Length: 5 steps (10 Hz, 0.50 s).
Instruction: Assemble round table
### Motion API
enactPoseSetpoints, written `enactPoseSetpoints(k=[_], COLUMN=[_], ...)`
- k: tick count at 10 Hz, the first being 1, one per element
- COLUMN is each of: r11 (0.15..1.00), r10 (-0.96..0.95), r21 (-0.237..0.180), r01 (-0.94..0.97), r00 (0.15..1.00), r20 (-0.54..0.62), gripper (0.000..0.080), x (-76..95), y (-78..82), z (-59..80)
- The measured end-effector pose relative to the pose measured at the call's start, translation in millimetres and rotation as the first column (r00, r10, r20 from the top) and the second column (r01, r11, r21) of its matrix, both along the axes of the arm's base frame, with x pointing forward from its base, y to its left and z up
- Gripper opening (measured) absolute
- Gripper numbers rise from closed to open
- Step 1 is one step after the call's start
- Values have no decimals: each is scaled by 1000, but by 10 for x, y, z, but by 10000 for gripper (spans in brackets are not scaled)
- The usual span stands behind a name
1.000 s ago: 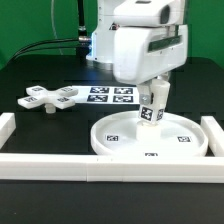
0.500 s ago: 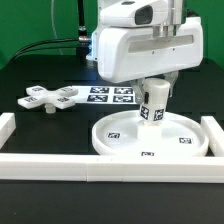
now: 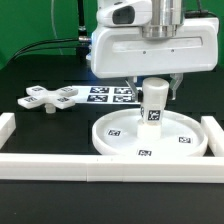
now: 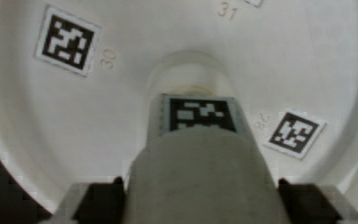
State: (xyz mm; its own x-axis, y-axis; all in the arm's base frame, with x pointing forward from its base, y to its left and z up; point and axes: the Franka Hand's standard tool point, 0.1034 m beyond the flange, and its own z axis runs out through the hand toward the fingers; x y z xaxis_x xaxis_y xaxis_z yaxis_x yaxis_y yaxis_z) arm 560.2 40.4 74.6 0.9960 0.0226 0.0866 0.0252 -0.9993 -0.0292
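Note:
The large round rimmed disc (image 3: 150, 136) lies on the table near the front border bar. My gripper (image 3: 155, 88) is shut on the short cylindrical post (image 3: 153, 105) and holds it upright over the middle of the disc, its foot at or just above the disc's floor. In the wrist view the post (image 4: 199, 150) runs down between the dark fingers (image 4: 105, 197) toward the disc (image 4: 123, 110), a tag on its side. The cross-shaped piece (image 3: 50, 98) lies on the table at the exterior view's left.
The marker board (image 3: 108, 95) lies flat behind the disc. Long white border bars run along the front (image 3: 110, 166) and both sides (image 3: 6, 125).
The arm has turned and squared up over the disc. The post went from tilted to upright.

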Motion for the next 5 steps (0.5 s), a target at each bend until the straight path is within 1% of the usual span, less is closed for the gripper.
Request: enactPoseSetpoints(k=[2,3,4,5], r11=[965,924,884,870], r10=[-260,-378,-462,-487], r21=[40,58,67,72], r01=[261,379,463,488], r00=[965,925,886,873], r20=[-10,-24,-36,-41], gripper=[409,409,409,409], x=[1,-4,-11,-11], y=[-36,-34,-25,-24], z=[-5,-7,-12,-13])
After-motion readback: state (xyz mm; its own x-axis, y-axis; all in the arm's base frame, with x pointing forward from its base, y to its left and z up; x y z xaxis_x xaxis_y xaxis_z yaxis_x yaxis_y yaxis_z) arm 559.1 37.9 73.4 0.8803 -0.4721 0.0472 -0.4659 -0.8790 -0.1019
